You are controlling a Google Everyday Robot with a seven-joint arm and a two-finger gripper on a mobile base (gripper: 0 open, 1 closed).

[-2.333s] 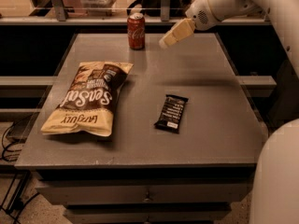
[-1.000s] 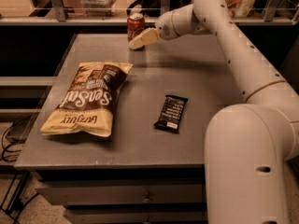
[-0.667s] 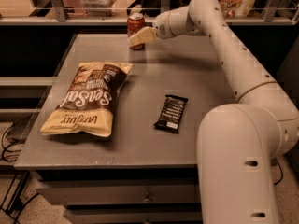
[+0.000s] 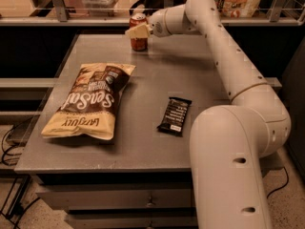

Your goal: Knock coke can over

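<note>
Gripper against upper part of upright coke can at far bench edge, fingers partly open, empty. Likely light, stiff, smooth; better pushed high than grasped.

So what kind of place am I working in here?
Probably an office snack area or a test kitchen: a grey counter with drawers, a chip bag, a snack bar, and the pincer at the coke can near the back edge.

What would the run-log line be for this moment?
can: upright, far end of table | gripper: in front of its upper half, contact unclear | bag, bar: apart, nearer | knock: not done
</note>
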